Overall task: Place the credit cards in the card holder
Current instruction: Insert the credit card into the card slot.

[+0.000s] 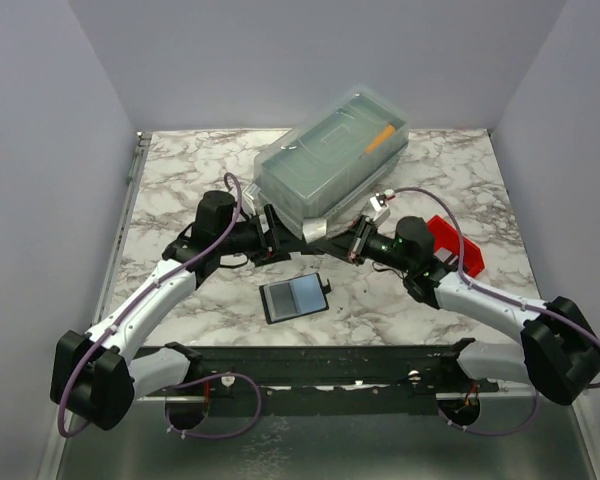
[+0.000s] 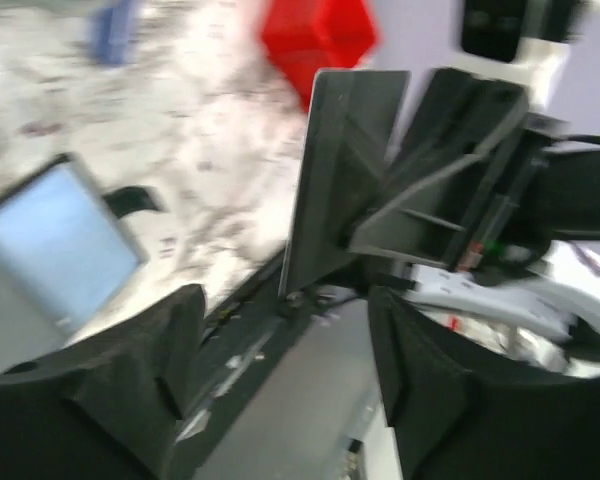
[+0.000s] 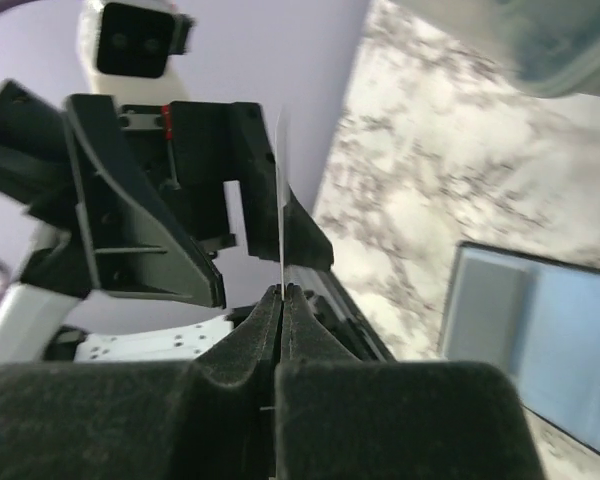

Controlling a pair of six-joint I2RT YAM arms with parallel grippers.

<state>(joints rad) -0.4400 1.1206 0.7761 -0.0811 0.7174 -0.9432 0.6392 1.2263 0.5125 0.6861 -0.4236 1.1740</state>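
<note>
Credit card [image 3: 280, 190] | pinched edge-on above table [image 1: 180, 190] centre by clenched right gripper [image 3: 282, 295] | left gripper [image 1: 276, 238] spread, nothing grasped | card holder [image 1: 295, 298] laid flat at 6 o'clock | judged light, stiff, slick: to be gripped across flat faces near an edge

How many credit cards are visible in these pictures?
2. One gray card is pinched upright in the right gripper; one bluish card seems to lie on the card holder. Others may be hidden.
</note>
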